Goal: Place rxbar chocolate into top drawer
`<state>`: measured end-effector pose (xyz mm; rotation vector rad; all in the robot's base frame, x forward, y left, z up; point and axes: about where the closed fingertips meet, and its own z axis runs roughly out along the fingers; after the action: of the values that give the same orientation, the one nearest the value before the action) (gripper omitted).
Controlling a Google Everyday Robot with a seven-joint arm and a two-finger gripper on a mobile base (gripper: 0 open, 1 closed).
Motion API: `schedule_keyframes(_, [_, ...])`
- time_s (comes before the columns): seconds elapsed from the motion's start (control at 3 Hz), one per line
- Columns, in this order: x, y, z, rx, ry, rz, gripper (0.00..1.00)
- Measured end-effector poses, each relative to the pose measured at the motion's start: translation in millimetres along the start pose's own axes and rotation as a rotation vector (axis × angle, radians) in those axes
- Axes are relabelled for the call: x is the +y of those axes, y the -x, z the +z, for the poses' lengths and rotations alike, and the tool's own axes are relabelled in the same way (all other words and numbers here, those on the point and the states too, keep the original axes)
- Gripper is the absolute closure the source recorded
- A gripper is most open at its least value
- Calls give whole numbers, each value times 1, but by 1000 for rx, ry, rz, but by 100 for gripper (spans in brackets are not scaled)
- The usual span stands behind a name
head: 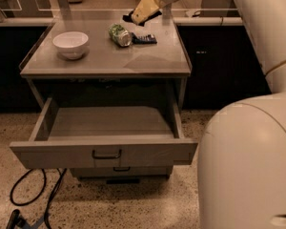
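My gripper (138,16) is raised above the back of the grey table (105,61), near its right half. Its yellowish fingers (145,6) are shut on the rxbar chocolate (128,18), a black flat bar that sticks out on both sides of them. The top drawer (148,151) is pulled open below the tabletop, with its dark bar handle (106,154) on the front. The drawer's inside shows nothing in it. The gripper is well above and behind the drawer.
A white bowl (70,44) stands on the table's left. A green crushed can (119,35) and a dark blue flat packet (144,38) lie at the back middle. The lower drawer front (119,171) is shut. A black cable (33,199) lies on the floor. My arm (248,166) fills the right side.
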<state>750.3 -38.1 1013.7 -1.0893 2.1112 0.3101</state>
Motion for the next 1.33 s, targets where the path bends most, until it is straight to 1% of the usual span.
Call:
schedule_keyframes(0.33, [8,-40,11,100,52,20,100])
schedule_keyframes(0.67, [45,-87,-15,206,141,92,100])
schedule_keyframes(1.0, [98,-119,-54,243,226,157,100])
schedule_keyframes(1.33, [111,-143,-40,298,258,170,100])
